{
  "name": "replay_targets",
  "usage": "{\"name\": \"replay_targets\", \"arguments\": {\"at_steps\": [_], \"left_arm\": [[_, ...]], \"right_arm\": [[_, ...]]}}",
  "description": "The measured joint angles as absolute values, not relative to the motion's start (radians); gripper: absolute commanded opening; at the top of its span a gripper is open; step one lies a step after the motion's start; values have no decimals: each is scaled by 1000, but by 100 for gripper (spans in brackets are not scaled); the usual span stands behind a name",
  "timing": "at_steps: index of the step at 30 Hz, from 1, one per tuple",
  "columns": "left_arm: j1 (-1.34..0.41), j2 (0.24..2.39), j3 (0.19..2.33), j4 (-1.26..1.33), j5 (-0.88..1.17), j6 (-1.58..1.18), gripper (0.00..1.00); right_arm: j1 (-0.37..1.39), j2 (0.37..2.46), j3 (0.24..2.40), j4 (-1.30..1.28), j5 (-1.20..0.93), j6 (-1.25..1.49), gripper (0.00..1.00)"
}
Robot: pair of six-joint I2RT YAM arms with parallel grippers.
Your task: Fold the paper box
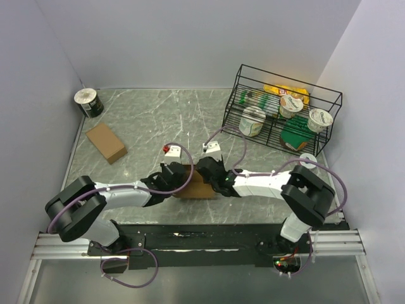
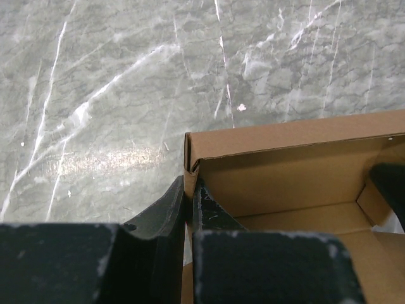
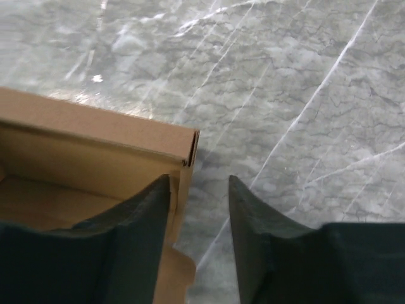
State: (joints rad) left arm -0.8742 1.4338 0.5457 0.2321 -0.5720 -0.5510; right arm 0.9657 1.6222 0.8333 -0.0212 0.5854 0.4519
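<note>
The paper box (image 2: 285, 164) is rendered in plain brown cardboard. The table (image 1: 158, 114) is patterned as grey-green marble streaked with white veins. A wire rack (image 1: 292, 80) is coloured black, and a second cardboard box (image 1: 106, 142) is likewise brown.

The top camera looks down from above the 6 o'clock edge over the whole grey marble table (image 1: 145, 114). Both wrist cameras sit close, aimed toward 12 o'clock; all three share the open brown cardboard box (image 1: 199, 189).
</note>
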Motion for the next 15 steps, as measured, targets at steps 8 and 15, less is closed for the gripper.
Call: {"name": "replay_targets", "arguments": {"at_steps": [8,15], "left_arm": [[-874,1469,591,208,-542,-516,1],[-870,1469,594,233,-416,-403,1]], "right_arm": [[966,1474,770,27,443,416,72],[966,1292,647,21,313,371,78]]}}
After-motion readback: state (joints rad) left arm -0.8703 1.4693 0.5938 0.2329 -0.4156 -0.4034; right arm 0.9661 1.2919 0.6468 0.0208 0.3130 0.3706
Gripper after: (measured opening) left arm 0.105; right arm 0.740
